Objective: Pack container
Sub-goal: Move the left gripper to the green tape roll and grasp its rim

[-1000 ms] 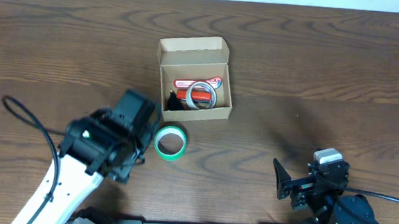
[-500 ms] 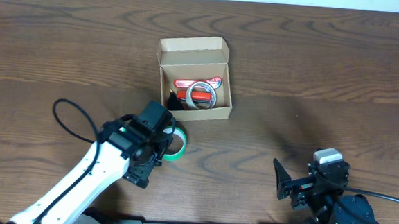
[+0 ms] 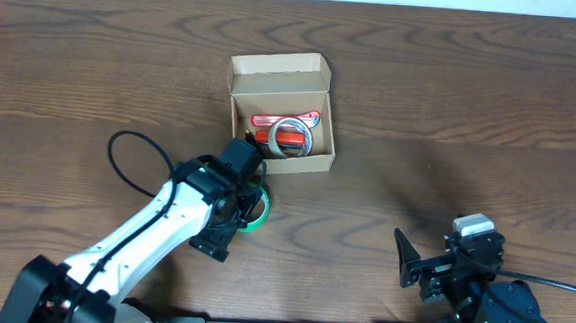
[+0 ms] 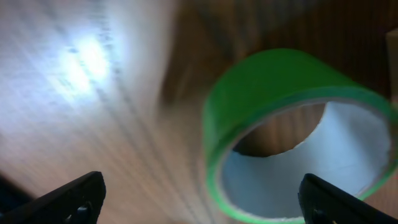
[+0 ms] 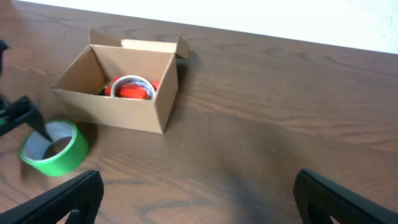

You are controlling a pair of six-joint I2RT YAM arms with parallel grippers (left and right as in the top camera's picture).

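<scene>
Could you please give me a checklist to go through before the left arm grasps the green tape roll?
1. Left gripper open: ok.
2. Green tape roll centred between its fingers: not ok, it sits off to one side in the blurred left wrist view.
3. Container lid open: ok.
4. Room in the container for the roll: cannot tell; red and white items lie inside.
5. Right gripper out of the way: ok, open, apart from both.

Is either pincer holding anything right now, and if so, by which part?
Nothing is held. The left pincer is open near the green tape roll, not closed on it; the right pincer is open and empty.
</scene>
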